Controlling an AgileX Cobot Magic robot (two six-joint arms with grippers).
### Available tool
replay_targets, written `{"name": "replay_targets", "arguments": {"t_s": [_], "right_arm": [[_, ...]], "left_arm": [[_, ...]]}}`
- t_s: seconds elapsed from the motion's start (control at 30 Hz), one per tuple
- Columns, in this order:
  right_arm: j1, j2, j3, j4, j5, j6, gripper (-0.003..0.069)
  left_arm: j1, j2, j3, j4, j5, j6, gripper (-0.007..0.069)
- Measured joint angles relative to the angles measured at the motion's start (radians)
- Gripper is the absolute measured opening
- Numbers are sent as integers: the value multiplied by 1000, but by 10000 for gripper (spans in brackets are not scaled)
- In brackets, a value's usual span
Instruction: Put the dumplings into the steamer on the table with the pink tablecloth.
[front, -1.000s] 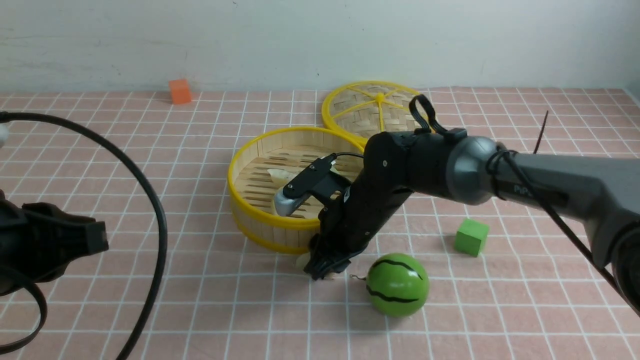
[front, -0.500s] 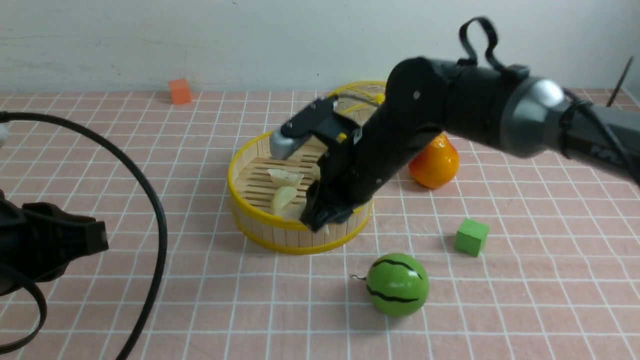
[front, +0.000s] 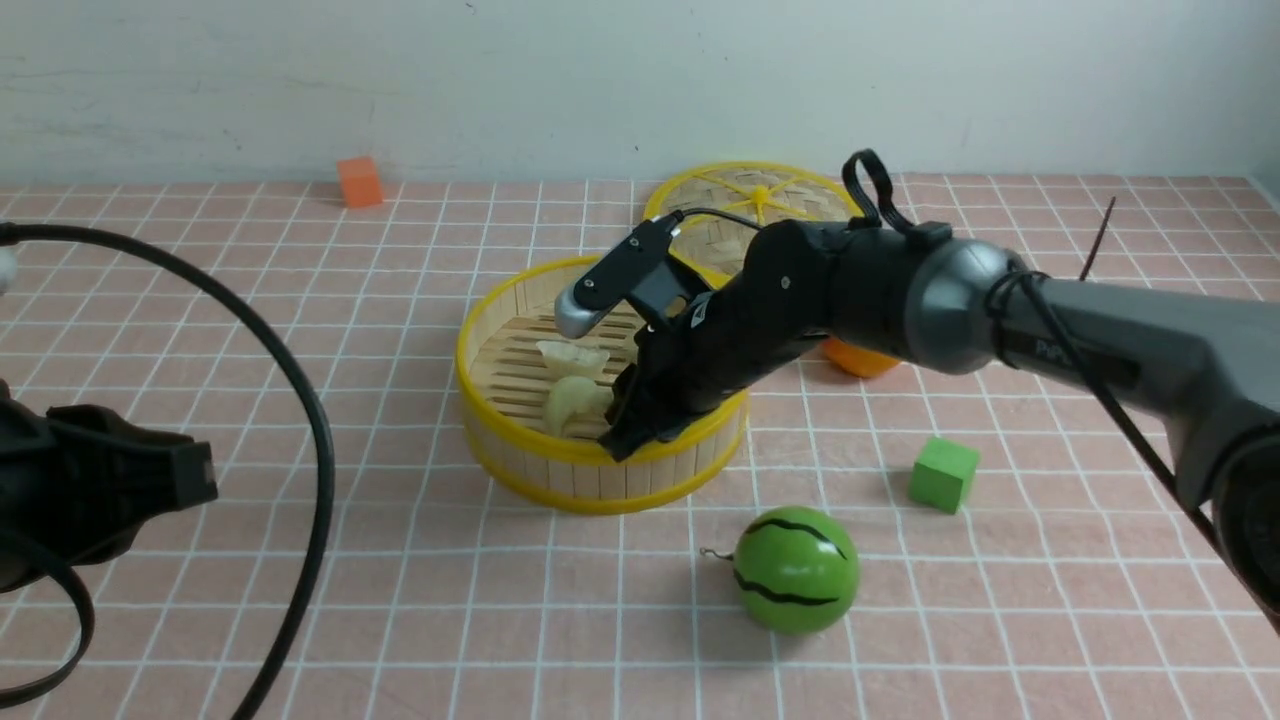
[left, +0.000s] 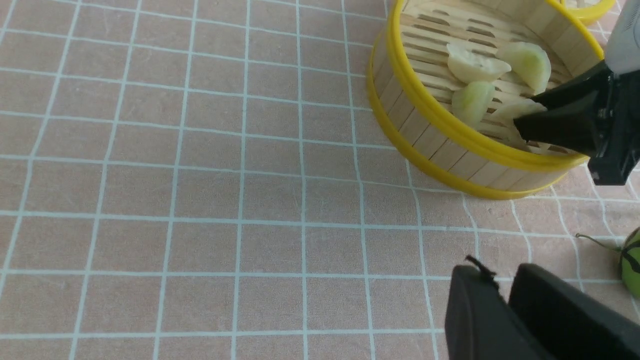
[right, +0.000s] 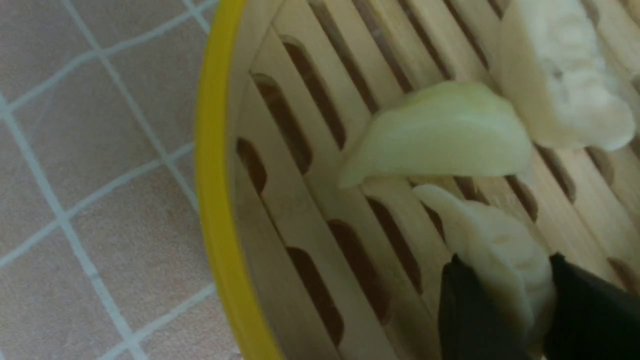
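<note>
The steamer (front: 520, 440) stands mid-table on the pink tablecloth (front: 400, 580). My right gripper (front: 625, 440) reaches down inside it near the front wall. In the right wrist view it (right: 502, 265) is shut on a cream dumpling (right: 500, 245), black fingers against both its sides, just above the slatted floor. A pale green dumpling (right: 445, 135) and a white one (right: 560, 90) lie beside it. The left wrist view shows several dumplings in the steamer (left: 430, 135), among them one (left: 472, 62). My left gripper (left: 500, 280) hovers over bare cloth, fingers together, holding nothing.
The woven yellow lid (front: 745, 215) lies behind the steamer. A green watermelon toy (front: 796, 568) and a green cube (front: 942, 473) sit in front right. An orange fruit (front: 860, 358) shows partly behind my right arm. An orange cube (front: 359, 182) is far back left.
My right gripper rose from the cloth in front of the steamer with a dumpling, crossed the rim and came down inside the steamer. The left arm has stayed put.
</note>
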Motion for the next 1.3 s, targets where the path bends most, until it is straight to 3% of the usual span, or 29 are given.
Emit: {"name": "replay_targets", "arguments": {"t_s": [0.37, 0.6, 0.67, 0.87, 1.07, 1.13, 1.3], "right_arm": [[0, -28, -2, -41, -2, 1, 486], [0, -256, 0, -175, 75, 12, 495], [0, -333, 0, -191, 109, 38, 473], [0, -684, -1, -248, 283, 189, 301], [0, -985, 81, -401, 546, 450, 13], [0, -1049, 147, -410, 552, 482, -10], [0, -1332, 576, -414, 401, 542, -19]], "left_arm": [[0, 0, 0, -1, 0, 0, 110], [0, 0, 0, -1, 0, 0, 115], [0, 0, 0, -1, 0, 0, 118], [0, 0, 0, -1, 0, 0, 123], [0, 0, 0, -1, 0, 0, 128], [0, 0, 0, -1, 0, 0, 128], [0, 0, 0, -1, 0, 0, 128]]}}
